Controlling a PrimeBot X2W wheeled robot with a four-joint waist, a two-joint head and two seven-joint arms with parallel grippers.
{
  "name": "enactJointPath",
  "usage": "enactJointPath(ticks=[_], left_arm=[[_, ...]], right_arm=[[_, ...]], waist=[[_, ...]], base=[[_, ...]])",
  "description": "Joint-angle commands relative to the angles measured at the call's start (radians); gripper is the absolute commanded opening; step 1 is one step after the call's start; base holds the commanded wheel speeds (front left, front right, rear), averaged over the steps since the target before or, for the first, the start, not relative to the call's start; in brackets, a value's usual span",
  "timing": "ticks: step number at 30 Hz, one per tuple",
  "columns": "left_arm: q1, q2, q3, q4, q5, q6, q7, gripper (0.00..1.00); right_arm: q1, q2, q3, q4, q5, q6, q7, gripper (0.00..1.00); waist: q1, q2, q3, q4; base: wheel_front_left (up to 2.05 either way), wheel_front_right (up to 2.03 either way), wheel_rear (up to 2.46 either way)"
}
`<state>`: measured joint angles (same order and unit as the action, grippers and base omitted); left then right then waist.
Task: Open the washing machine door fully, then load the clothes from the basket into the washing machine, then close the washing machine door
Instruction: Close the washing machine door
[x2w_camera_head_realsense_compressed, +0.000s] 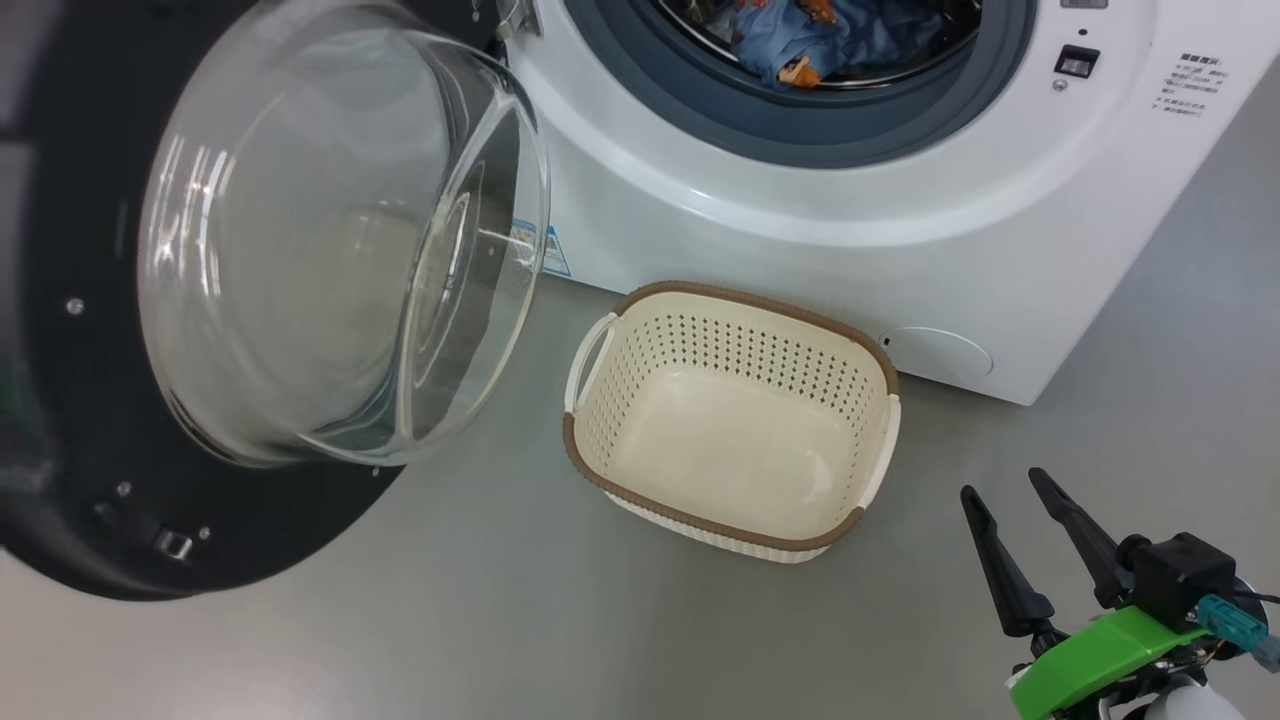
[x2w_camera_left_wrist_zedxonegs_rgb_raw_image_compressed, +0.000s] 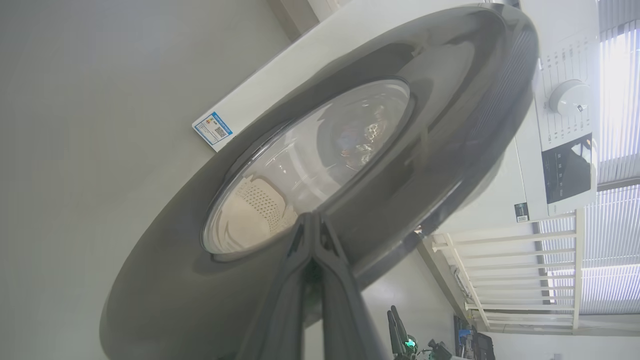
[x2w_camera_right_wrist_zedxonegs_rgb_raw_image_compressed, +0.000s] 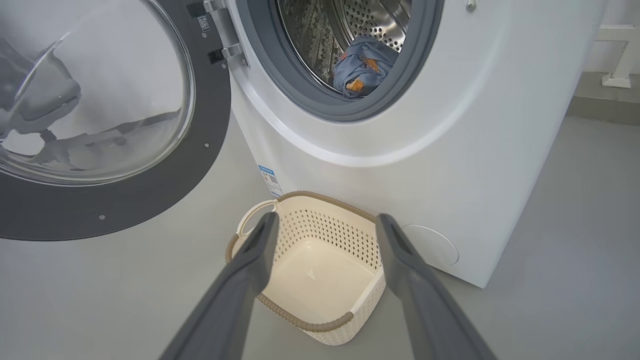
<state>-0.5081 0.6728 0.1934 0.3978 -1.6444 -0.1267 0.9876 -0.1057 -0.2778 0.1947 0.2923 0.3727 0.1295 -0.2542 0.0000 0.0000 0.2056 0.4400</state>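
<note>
Left claw (x2w_camera_left_wrist_zedxonegs_rgb_raw_image_compressed: 311, 220): clenched, empty, tips at the door (x2w_camera_head_realsense_compressed: 330, 250), on its outer face. Placed to push it shut, I reckon.
Right claw (x2w_camera_head_realsense_compressed: 1002, 485): spread wide, holding nothing, parked clear beside the basket (x2w_camera_head_realsense_compressed: 740, 297).
Clothes (x2w_camera_head_realsense_compressed: 830, 40): in the drum.
Basket: empty, just before the washer (x2w_camera_head_realsense_compressed: 800, 260).

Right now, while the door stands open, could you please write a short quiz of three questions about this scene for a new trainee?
1. True or false: the basket is empty.
2. Where do the clothes lie? A) on the floor B) inside the washing machine C) over the rim of the basket
3. Fill in: the right gripper has its jaws ____, and the left gripper has them ____.

Key: 1 true; 2 B; 3 open, shut.
</note>
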Motion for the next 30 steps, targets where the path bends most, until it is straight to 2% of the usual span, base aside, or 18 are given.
enactJointPath(ticks=[1, 15, 30], left_arm=[[-0.002, 0.050, 0.037, -0.042, -0.012, -0.004, 0.020, 0.00], [0.040, -0.009, 0.038, -0.201, -0.012, -0.004, 0.132, 0.00], [0.044, -0.089, 0.023, -0.319, 0.004, -0.004, 0.188, 0.00]], right_arm=[[0.017, -0.001, 0.013, -0.027, 0.005, 0.001, -0.008, 1.00], [0.045, 0.015, -0.020, -0.039, 0.002, 0.001, -0.008, 1.00], [0.078, 0.040, -0.059, -0.055, -0.001, 0.001, -0.008, 1.00]], waist=[[0.0000, 0.0000, -0.007, -0.006], [0.0000, 0.0000, -0.051, -0.055], [0.0000, 0.0000, -0.086, -0.164]], base=[[0.00, 0.00, 0.00], [0.00, 0.00, 0.00], [0.00, 0.00, 0.00]])
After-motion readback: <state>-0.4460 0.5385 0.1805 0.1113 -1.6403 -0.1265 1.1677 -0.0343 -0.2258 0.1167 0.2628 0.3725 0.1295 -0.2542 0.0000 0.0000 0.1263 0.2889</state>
